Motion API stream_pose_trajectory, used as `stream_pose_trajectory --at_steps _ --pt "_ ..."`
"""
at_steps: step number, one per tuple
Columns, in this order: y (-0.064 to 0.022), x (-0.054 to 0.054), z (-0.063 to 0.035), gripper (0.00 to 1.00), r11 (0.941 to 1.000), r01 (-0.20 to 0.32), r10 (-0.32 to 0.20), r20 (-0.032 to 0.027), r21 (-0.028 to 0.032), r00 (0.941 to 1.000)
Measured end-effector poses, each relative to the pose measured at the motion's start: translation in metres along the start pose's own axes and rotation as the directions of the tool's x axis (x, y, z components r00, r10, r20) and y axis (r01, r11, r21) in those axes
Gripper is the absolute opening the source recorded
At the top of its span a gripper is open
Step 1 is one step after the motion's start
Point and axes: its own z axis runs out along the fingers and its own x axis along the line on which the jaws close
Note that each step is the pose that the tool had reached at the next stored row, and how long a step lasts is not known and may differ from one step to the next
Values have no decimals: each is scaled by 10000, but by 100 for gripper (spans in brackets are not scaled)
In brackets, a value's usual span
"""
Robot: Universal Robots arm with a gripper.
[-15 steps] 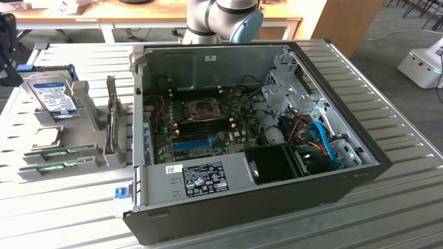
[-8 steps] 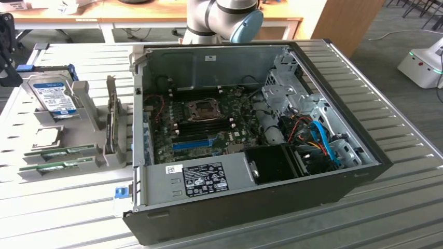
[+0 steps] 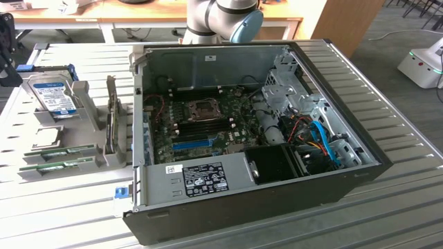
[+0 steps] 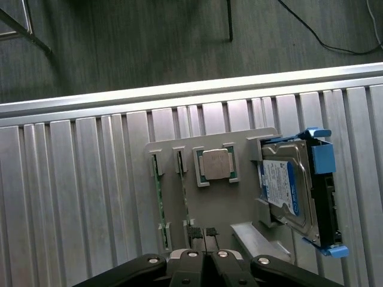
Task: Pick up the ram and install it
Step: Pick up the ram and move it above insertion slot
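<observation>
The gripper (image 4: pixel 202 238) hangs over a grey plastic holder (image 4: pixel 246 152), its black jaws pinched together on nothing. Two ram (image 3: pixel 68 151) sticks (thin green boards, set on edge) sit in the holder's slots at the exterior view's lower left, near a square metal chip (image 4: pixel 216 164) and a silver drive (image 4: pixel 281 188). All of it rests on a ribbed aluminium table (image 4: pixel 78 179).

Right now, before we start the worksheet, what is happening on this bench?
The robot arm's gripper, shut and empty, hangs above a grey plastic parts holder on the slatted metal table. Two long, thin green ram sticks sit untouched in the holder, near a silver hard drive with a blue label. The open black computer case stands beside the holder.
</observation>
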Motion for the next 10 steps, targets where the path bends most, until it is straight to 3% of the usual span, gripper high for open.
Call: stream_pose_trajectory --at_steps 4,5,10 --pt "0 0 0 11 10000 0 0 -1 0 10000" --pt "0 0 0 17 10000 0 0 0 0 10000" --pt "0 0 0 17 10000 0 0 0 0 10000"
